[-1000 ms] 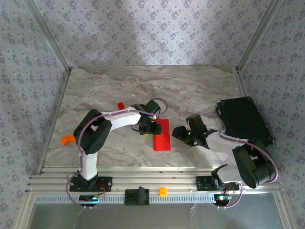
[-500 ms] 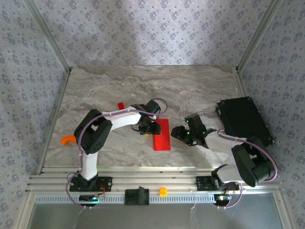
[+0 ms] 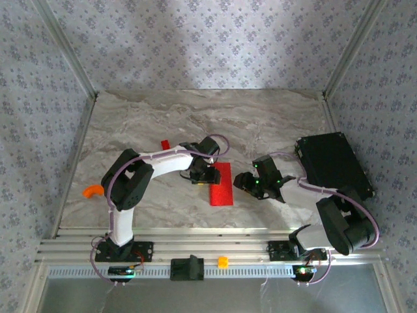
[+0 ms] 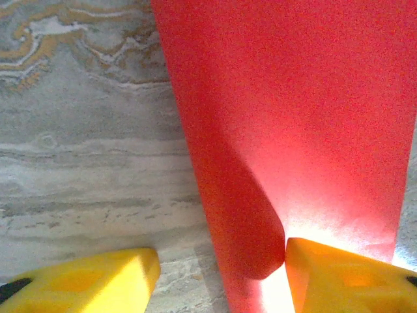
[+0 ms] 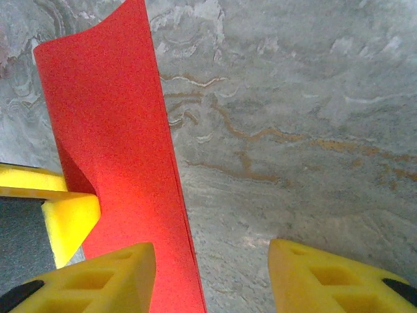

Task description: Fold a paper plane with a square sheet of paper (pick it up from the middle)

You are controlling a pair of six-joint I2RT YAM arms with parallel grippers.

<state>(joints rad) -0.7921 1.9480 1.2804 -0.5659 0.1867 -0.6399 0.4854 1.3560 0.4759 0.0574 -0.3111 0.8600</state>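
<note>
The square sheet of paper [image 3: 221, 185] is bright red and lies on the marble table folded into a long rectangle, not a paper plane. My left gripper [image 3: 203, 173] is at its left edge. In the left wrist view the paper [image 4: 293, 111] has a straight, flat edge between the open yellow fingers [image 4: 85, 280]; the right finger casts a shadow on the paper, and the left gripper [image 4: 221, 261] grips nothing. My right gripper [image 3: 251, 184] is beside the paper's right side. In the right wrist view it [image 5: 212, 254] is open, straddling the paper's [image 5: 111, 130] right edge.
A tiny red block [image 3: 165, 144] lies behind the left arm. An orange piece [image 3: 92, 191] sits at the table's left edge. A black box [image 3: 333, 166] stands at the right. A small orange part [image 3: 223, 261] rests on the front rail.
</note>
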